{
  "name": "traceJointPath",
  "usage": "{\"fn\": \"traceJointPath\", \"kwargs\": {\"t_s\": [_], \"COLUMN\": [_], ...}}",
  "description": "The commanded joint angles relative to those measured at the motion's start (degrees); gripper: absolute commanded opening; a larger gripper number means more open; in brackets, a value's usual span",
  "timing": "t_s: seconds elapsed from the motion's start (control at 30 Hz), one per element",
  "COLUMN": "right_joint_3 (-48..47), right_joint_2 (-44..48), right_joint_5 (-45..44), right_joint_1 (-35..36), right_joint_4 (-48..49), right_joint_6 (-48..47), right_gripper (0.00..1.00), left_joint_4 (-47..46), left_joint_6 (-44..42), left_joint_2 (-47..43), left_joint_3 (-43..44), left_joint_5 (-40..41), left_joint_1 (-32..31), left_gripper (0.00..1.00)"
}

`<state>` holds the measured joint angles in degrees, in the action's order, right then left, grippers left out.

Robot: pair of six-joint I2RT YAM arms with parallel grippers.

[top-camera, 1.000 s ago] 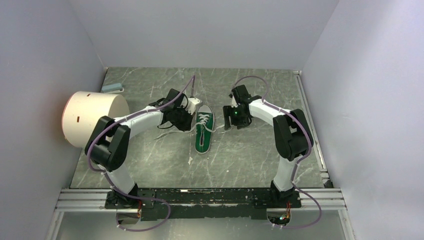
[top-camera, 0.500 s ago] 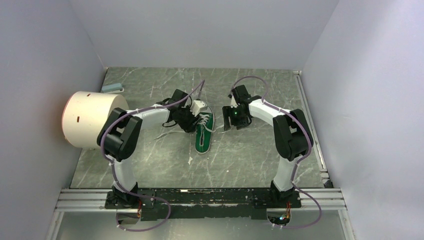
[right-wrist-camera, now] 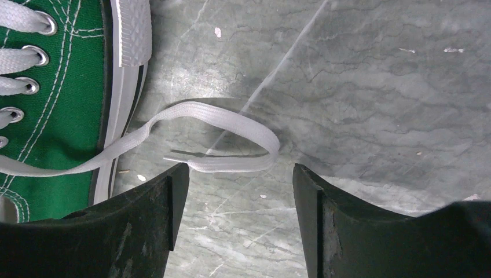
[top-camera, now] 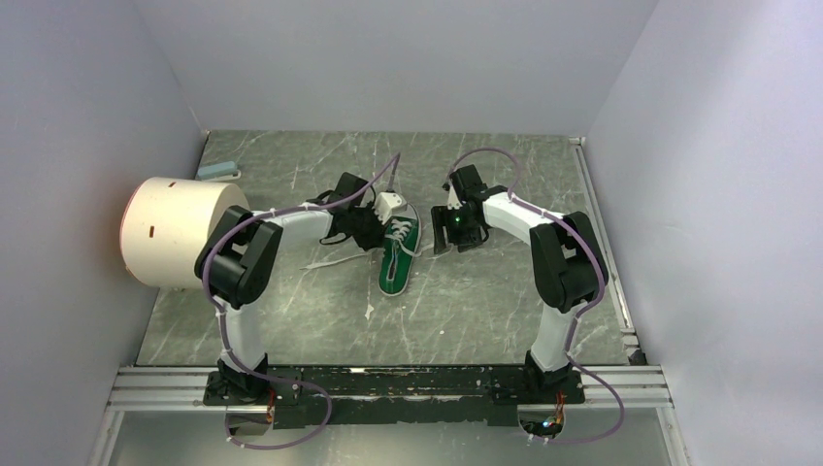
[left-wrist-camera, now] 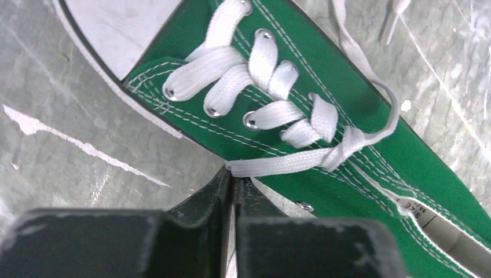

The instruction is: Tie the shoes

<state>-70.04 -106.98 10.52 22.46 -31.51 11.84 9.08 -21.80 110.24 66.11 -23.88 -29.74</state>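
Here my left claw (left-wrist-camera: pixel 233 178) is pressed together on a lace strand (left-wrist-camera: pixel 278 164), pinching it partway along, just beside the sneaker's (left-wrist-camera: pixel 370 133) near flank. The strand runs from my fingertips up to a loose crossing at the top of the lacing, where it meets the other white laces (left-wrist-camera: pixel 231 75).

The sneaker (top-camera: pixel 394 257) is small and low-cut. It has green canvas with pale stitching, metal eyelets, flat white laces threaded in crossed rows, a white rubber toe cap (left-wrist-camera: pixel 116 29) and a white sole edge with a dark line along it. A printed size label shows inside the opening. It lies near the middle of the grey marbled bench (top-camera: pixel 485 301), toe pointing away from my bases, between my two claws.

My right claw (right-wrist-camera: pixel 234 174) is spread wide and grips nothing. It hangs over the bench just beside the sneaker's other flank. Between its fingers a loose lace (right-wrist-camera: pixel 231 124) curls out from the shoe, loops back on itself and lies flat on the bench.

From above, a big white cylinder (top-camera: pixel 180 231) sits at the left edge.
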Motion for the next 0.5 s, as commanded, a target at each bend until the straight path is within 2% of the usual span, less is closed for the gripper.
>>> {"fn": "traceJointPath", "kwargs": {"t_s": [0.0, 0.23, 0.47], "right_joint_3": [0.7, 1.4, 0.0], "right_joint_2": [1.1, 2.0, 0.8], "right_joint_5": [1.6, 0.2, -3.6], "right_joint_1": [-0.1, -0.8, -0.8], "right_joint_4": [0.9, 0.9, 0.2], "right_joint_6": [1.3, 2.3, 0.3], "right_gripper": [0.70, 0.70, 0.69], "left_joint_4": [-3.4, 1.2, 3.0], "left_joint_6": [-0.8, 2.6, 8.2], "left_joint_2": [-1.0, -6.8, -11.4], "left_joint_3": [-1.2, -2.8, -4.7], "left_joint_5": [-4.1, 0.3, -1.0], "left_joint_1": [-0.2, -0.1, -0.1], "left_gripper": [0.05, 0.05, 0.05]}}
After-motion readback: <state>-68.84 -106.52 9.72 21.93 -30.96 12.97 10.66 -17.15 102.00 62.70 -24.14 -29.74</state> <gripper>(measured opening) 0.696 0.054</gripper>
